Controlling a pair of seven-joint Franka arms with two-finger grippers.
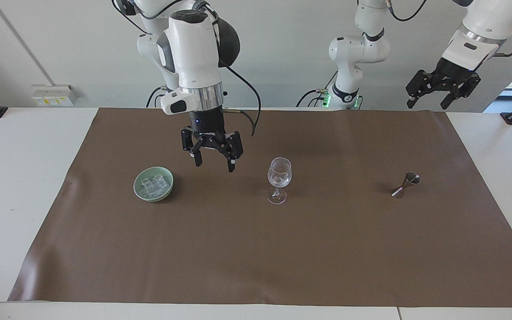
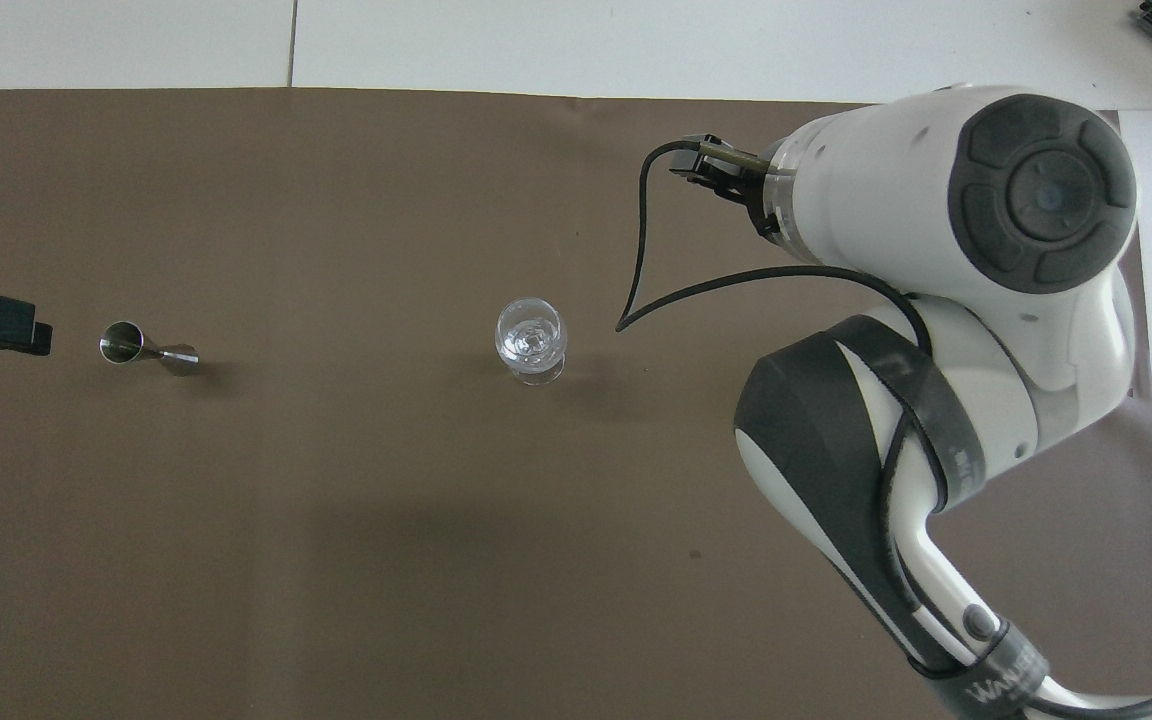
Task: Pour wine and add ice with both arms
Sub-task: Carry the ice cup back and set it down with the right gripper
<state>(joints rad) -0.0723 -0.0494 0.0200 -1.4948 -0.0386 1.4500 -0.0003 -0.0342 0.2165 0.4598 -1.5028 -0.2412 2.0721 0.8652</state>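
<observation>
A clear stemmed glass [image 1: 279,178] [image 2: 531,338] stands mid-mat with some clear ice pieces in it. The ice [image 1: 153,184] is piled in a pale green bowl [image 1: 165,190] toward the right arm's end. My right gripper [image 1: 214,166] hangs open and empty over the mat between the bowl and the glass. In the overhead view the right arm [image 2: 946,250] hides the bowl. My left gripper [image 1: 427,105] waits open and high at the left arm's end. Wine is out of view.
A small steel jigger [image 1: 406,184] [image 2: 144,347] stands upright on the brown mat [image 1: 256,258] toward the left arm's end. White table [image 1: 20,178] borders the mat on both ends.
</observation>
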